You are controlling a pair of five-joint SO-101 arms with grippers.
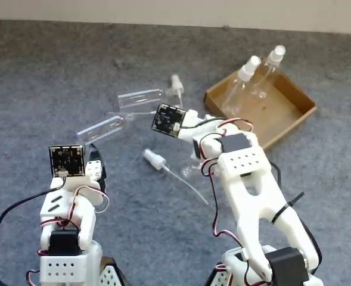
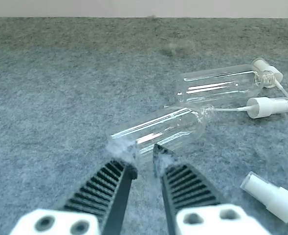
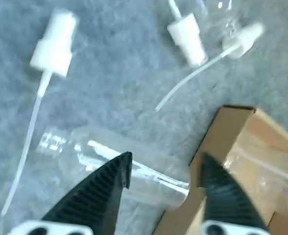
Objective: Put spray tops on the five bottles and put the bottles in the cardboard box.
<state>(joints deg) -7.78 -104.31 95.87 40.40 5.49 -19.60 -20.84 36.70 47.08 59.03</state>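
**newb_42:** what's this rig sitting on?

**servo_dad:** Fuzzy grey counter (image 1: 38, 77), with a strip of pale wall (image 1: 163, 11) behind it.

**newb_42:** and the counts?

**servo_dad:** Five bottles. One capped bottle (image 1: 238, 95) and a second capped bottle (image 1: 264, 77) are in the cardboard box (image 1: 279, 113). On the counter are the far bottle (image 2: 217, 83), the near bottle (image 2: 158, 129) and the box-side bottle (image 3: 85, 147).

There are three spray tops outside the box: first spray top (image 2: 268, 105), second spray top (image 2: 273, 196), and third spray top (image 2: 265, 72) at the far bottle's mouth. Can't tell if that one's on.

The left hand (image 2: 144, 157) is barely parted and empty, with its tips at the near bottle's base. The right hand (image 3: 164, 159) is about half open over the box-side bottle, not gripping.
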